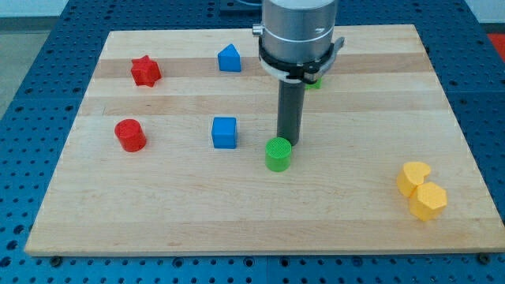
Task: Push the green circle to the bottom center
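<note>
Yellow blocks (pixel 421 190) lie nearest, at the table's (pixel 197 229) lower right. Green circle (pixel 278 154) sits mid-table; my tip (pixel 286 142) touches its upper side, placed to drive it toward bottom center. No jaws fitted, only the rod.

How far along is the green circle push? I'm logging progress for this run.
Done: my tip is set just behind the green circle, at its top-right edge, seemingly touching it. In hand: the circle sits about mid-board, near the centre left to right, beside the blue cube. Left: pushing it down to the wooden board's bottom edge, a stretch with no blocks in it; the yellow blocks lie well to the view's right.
</note>
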### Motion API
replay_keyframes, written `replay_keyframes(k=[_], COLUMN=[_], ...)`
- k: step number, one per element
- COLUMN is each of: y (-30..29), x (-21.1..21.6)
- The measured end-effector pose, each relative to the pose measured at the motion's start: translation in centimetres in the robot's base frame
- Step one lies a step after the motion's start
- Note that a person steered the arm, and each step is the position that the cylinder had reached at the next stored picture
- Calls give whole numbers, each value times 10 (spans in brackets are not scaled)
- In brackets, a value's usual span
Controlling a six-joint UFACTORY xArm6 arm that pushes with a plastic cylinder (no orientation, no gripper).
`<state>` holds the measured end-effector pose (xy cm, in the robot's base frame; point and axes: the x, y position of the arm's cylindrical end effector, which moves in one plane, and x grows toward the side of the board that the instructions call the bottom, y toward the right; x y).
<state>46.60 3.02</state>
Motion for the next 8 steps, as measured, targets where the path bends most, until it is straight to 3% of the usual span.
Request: replay_keyframes(k=[5,8], y=[-65,-65], x=[41,59])
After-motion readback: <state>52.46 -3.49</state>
